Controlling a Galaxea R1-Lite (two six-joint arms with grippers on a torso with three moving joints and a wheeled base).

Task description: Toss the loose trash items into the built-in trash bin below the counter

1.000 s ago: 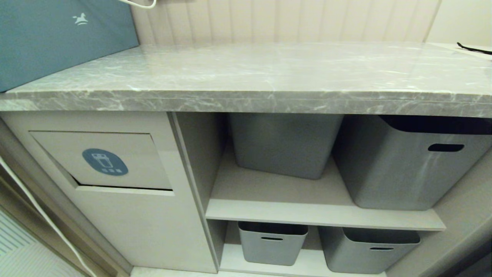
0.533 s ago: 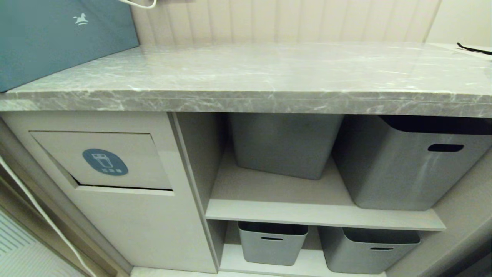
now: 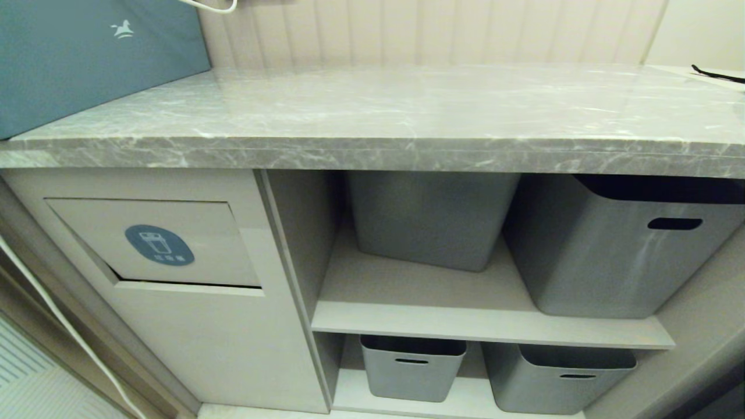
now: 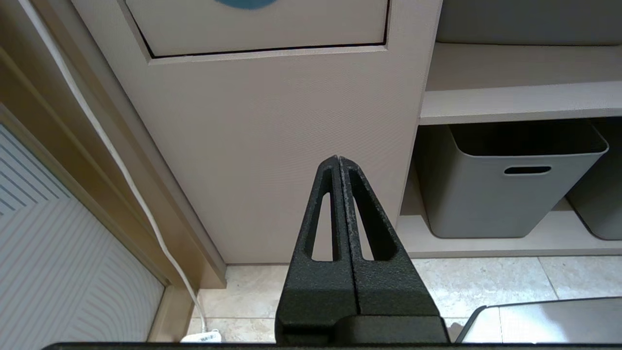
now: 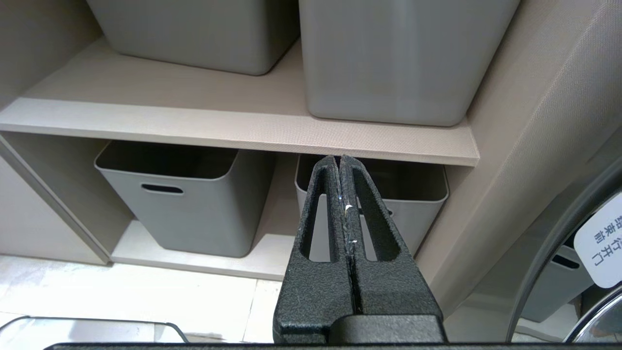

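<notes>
No loose trash items show on the worktop (image 3: 407,110); both the left end effector (image 4: 338,160) and right end effector (image 5: 339,160) hang closed below it, the right one seemingly pinching something thin and shiny, and the trash bin (image 3: 154,241) flap, beneath its left end, likely yields to a light push.

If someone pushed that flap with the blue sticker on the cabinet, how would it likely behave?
The flap looks like a stiff flat panel, so it would probably swing rather than bend. A dark gap along its lower edge suggests it hinges at the top and tips inward. Its smooth front may be slippery to push.
</notes>
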